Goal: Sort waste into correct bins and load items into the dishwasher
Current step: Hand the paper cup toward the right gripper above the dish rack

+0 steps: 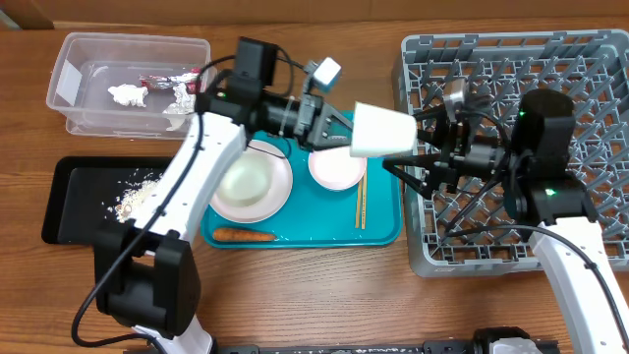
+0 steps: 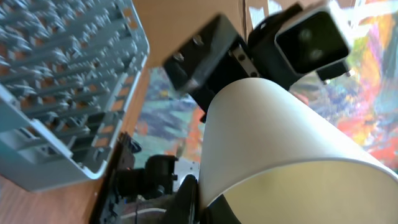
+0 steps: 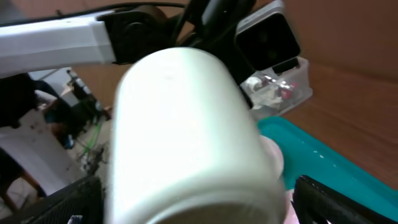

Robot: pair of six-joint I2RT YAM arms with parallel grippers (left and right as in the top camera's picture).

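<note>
A small white cup [image 1: 381, 130] lies sideways in the air over the right edge of the teal tray [image 1: 383, 231]. My left gripper [image 1: 339, 128] is shut on its rim, with one finger [image 2: 186, 199] outside the wall and the other inside the cup [image 2: 273, 143]. My right gripper [image 1: 408, 146] stands open, its fingers on either side of the cup's base. The cup [image 3: 186, 124] fills the right wrist view, with the black fingertips [image 3: 329, 199] apart from it. The grey dish rack [image 1: 590, 59] is at the right. On the teal tray lie a white bowl [image 1: 251, 182], a smaller bowl [image 1: 336, 169], chopsticks [image 1: 361, 205] and a carrot [image 1: 244, 235].
At the back left stands a clear tub [image 1: 74, 59] holding a red-and-silver wrapper [image 1: 167, 82] and white tissue [image 1: 128, 94]. In front of it is a black tray [image 1: 79, 211] with rice scraps [image 1: 138, 197]. A metal object [image 1: 454, 93] sits in the rack's near-left part.
</note>
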